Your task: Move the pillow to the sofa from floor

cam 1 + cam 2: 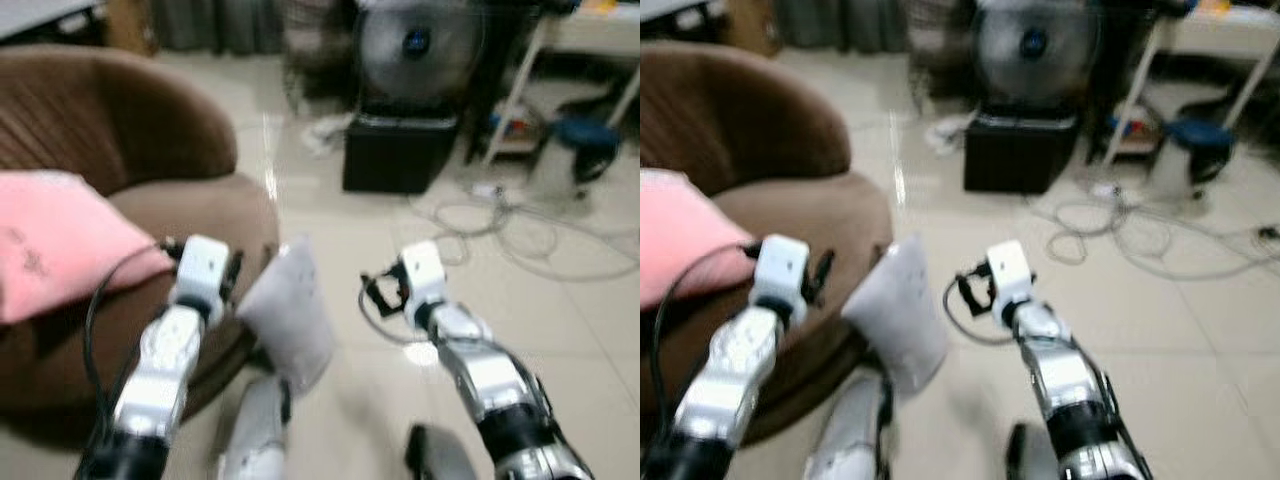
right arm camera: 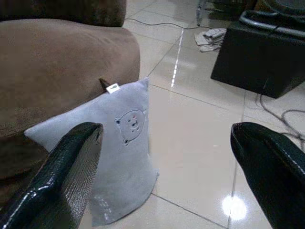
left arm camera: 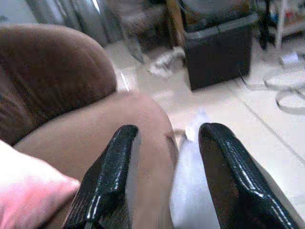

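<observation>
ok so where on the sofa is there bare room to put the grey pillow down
The brown sofa seat is bare between the pink pillow and its rounded front edge, just above where the grey pillow leans on the floor. The side by the pink pillow is taken. Both claws, left and right, hover open nearby.

Spread left gripper (image 3: 164, 183) fingers — sofa (image 3: 71, 95), pillow (image 3: 190, 191)

A pale grey pillow (image 2: 119, 152) is stood upright on the tiled floor, leant against the brown sofa's (image 2: 52, 71) right side.
</observation>
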Controlling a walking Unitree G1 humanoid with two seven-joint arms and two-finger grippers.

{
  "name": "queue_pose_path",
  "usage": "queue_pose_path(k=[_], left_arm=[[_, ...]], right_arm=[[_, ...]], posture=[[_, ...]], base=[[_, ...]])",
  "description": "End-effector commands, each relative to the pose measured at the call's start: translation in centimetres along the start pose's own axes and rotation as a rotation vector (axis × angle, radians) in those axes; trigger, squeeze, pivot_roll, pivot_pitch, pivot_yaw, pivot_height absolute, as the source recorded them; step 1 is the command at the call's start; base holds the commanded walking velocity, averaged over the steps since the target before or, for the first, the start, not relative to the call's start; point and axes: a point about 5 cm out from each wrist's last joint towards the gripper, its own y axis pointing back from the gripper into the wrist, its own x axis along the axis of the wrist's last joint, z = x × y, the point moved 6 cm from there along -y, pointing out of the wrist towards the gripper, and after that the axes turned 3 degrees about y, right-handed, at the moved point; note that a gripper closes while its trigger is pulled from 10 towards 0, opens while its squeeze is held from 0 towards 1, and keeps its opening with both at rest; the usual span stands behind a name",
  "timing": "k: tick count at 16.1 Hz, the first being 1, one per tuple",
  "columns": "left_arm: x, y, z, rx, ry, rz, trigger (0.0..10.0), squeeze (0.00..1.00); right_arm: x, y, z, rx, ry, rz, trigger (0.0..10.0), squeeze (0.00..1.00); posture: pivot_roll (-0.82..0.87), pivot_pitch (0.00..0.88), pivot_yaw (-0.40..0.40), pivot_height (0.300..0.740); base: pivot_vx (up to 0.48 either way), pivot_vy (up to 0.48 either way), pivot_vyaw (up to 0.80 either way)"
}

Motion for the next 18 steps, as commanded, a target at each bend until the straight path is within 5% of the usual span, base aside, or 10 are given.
queue_pose_path(k=[1,18], left_arm=[[1.06,-0.41,0.02,-0.013,-0.004,0.027,10.0,0.00],[0.88,-0.47,-0.04,-0.015,0.000,0.019,10.0,0.00]], right_arm=[[0.41,-0.12,0.20,-0.001,0.005,0.006,10.0,0.00],[0.55,-0.33,0.36,-0.001,-0.008,0.006,10.0,0.00]], posture=[[0.08,0.000,0.016,0.604],[0.08,0.000,0.015,0.604]], base=[[0.307,0.000,0.00],[0.280,0.000,0.14]])
